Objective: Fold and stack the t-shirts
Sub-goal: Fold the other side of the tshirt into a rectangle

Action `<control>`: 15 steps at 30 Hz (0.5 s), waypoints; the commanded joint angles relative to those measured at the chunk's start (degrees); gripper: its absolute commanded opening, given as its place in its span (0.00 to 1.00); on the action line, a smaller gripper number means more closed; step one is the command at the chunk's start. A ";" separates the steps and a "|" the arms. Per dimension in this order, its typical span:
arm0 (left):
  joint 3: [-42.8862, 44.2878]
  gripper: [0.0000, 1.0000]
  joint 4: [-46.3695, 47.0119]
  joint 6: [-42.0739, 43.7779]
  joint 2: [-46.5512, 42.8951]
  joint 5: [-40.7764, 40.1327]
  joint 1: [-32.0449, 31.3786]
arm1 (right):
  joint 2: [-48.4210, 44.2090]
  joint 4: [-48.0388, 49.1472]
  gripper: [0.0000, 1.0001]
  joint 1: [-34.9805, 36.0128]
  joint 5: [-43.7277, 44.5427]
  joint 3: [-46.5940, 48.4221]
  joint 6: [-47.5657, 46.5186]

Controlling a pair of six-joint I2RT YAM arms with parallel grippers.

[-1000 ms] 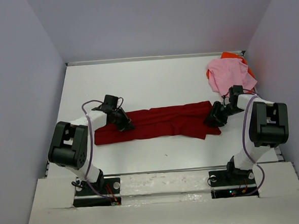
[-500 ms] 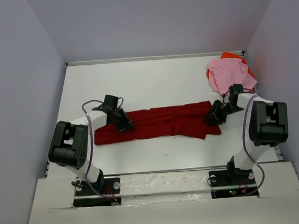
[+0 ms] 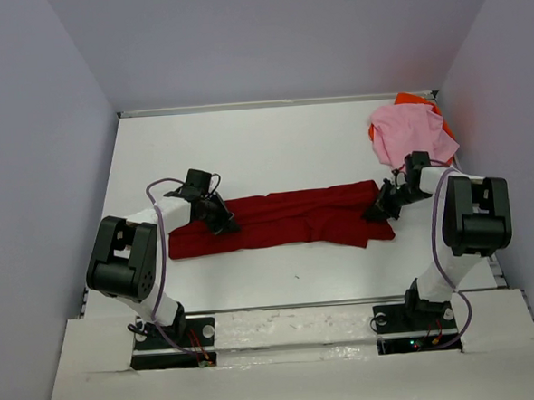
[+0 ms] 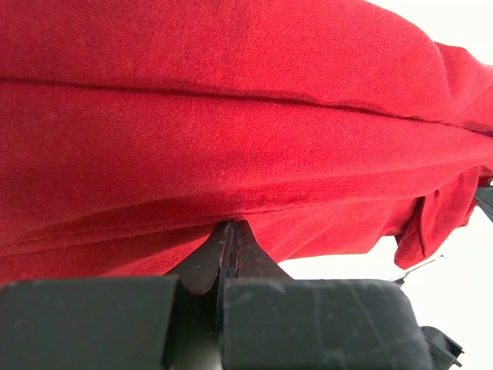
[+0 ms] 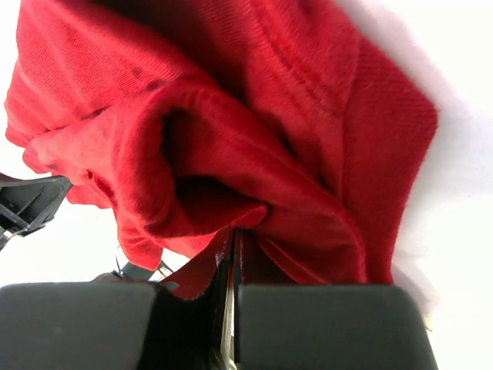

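Observation:
The dark red t-shirt [image 3: 295, 216] lies folded into a long band across the middle of the table. My left gripper [image 3: 224, 225] is shut on the middle of its width near the left end; in the left wrist view the closed tips [image 4: 229, 230] pinch the red cloth [image 4: 231, 131]. My right gripper [image 3: 375, 212] is shut on the bunched right end, and the right wrist view shows the closed tips [image 5: 236, 236] biting a fold of the red cloth [image 5: 254, 139]. The light pink t-shirt [image 3: 412, 132] lies crumpled at the back right. A bit of the bright orange t-shirt [image 3: 415, 99] shows from under it.
The white table [image 3: 264, 146] is walled by grey panels on the left, back and right. The pink and orange pile sits just behind my right arm, near the right wall. Both arm bases stand at the near edge.
My right gripper has gone from open to shut on the right end of the dark red t-shirt, shifting slightly to the left. The left gripper and the shirt's left end have stayed put.

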 commanded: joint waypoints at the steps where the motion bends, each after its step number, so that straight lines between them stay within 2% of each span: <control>1: 1.75 0.00 -1.31 1.25 -0.43 -0.12 0.08 | 0.80 1.71 0.00 0.52 -1.59 2.55 1.13; 15: 2.28 0.00 -2.18 2.04 -0.61 -0.55 0.16 | 3.70 -4.27 0.00 0.52 -1.50 15.91 1.84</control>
